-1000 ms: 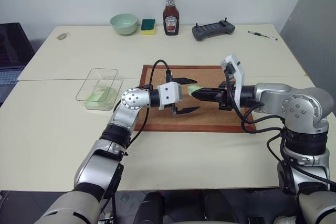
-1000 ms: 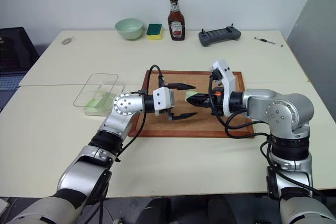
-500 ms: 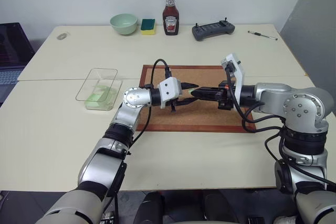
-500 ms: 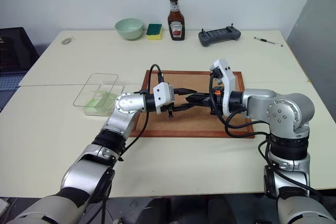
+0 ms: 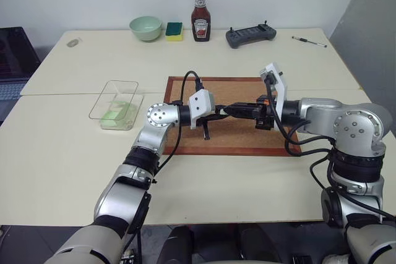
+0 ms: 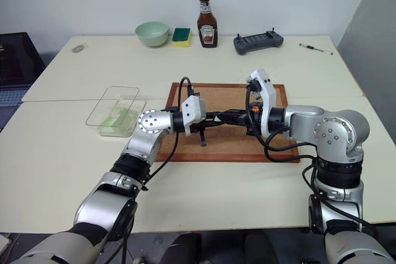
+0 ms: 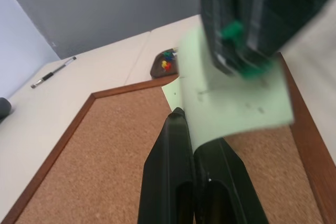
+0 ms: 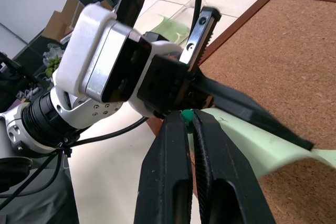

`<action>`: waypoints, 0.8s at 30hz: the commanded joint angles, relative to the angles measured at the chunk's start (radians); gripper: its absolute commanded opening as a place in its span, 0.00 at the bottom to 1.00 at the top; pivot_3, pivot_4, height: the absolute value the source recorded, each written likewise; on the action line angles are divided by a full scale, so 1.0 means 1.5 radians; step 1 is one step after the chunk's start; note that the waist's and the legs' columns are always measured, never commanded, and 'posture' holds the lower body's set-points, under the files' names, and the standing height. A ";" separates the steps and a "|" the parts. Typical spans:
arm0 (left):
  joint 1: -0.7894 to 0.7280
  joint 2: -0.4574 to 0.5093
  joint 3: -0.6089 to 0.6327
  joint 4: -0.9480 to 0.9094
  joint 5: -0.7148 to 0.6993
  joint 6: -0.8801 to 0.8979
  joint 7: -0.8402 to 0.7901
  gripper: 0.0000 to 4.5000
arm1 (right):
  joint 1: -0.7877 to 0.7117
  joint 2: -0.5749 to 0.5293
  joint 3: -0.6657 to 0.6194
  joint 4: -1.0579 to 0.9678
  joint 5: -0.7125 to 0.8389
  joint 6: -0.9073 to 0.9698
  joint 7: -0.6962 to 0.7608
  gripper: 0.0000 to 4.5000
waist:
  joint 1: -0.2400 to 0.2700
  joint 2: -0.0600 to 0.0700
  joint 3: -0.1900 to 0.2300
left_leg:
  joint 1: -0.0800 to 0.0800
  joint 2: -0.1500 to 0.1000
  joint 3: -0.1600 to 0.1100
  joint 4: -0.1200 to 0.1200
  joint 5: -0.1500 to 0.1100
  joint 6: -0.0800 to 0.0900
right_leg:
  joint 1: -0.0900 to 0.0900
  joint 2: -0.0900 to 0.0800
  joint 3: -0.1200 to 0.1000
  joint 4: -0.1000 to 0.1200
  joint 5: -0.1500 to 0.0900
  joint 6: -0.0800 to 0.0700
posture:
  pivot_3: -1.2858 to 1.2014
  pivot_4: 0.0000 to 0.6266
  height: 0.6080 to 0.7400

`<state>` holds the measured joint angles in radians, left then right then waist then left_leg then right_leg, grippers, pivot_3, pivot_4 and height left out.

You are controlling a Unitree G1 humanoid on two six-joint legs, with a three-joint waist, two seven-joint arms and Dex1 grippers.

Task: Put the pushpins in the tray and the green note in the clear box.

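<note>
You see a cork board (image 5: 241,133) with a rough, grainy matt face inside a smooth reddish wood frame. The green note (image 7: 231,95) is thin matt paper, slightly curled. Each pincer finger (image 7: 173,171) looks like smooth black plastic with a dull sheen. The clear box (image 5: 116,104) is glossy transparent plastic. Your bench (image 5: 124,54) is a pale, smooth matt top.

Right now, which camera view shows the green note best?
The left wrist view: the green note lies broad and flat-on, pinched by both grippers' fingers. The right wrist view shows it partly hidden behind the fingers; in the head views the fingers mostly hide it.
</note>
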<state>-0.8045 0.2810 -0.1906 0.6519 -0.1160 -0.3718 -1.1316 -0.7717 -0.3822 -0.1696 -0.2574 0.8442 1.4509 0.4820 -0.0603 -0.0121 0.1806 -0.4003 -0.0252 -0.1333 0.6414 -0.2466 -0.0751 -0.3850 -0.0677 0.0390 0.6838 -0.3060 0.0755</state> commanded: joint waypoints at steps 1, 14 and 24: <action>0.010 0.010 0.003 -0.036 -0.009 0.001 -0.015 0.00 | -0.024 0.006 -0.026 -0.001 0.020 0.005 -0.008 0.00 | 0.000 0.000 0.000 | 0.000 0.000 0.000 0.000 0.000 0.000 | 0.000 0.000 0.000 0.000 0.000 0.000 | 0.52 0.24 1.00; 0.028 0.005 0.004 -0.061 -0.012 0.031 -0.016 0.00 | -0.048 0.035 -0.079 0.028 0.054 0.035 -0.038 0.00 | 0.000 0.000 0.000 | 0.000 0.000 0.000 0.000 0.000 0.000 | 0.000 0.000 0.000 0.000 0.000 0.000 | 0.52 0.24 1.00; 0.034 0.004 0.004 -0.067 -0.009 0.038 -0.010 0.00 | -0.056 0.050 -0.112 0.032 0.077 0.054 -0.057 0.00 | 0.000 0.000 0.000 | 0.000 0.000 0.000 0.000 0.000 0.000 | 0.000 0.000 0.000 0.001 0.000 0.000 | 0.52 0.24 1.00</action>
<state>-0.7545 0.2889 -0.1906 0.5895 -0.1160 -0.3124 -1.1489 -0.8353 -0.3048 -0.3059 -0.1930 0.9305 1.5352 0.4019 -0.0602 -0.0120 0.1806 -0.4003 -0.0252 -0.1331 0.6414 -0.2466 -0.0750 -0.3854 -0.0676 0.0394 0.6849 -0.3060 0.0754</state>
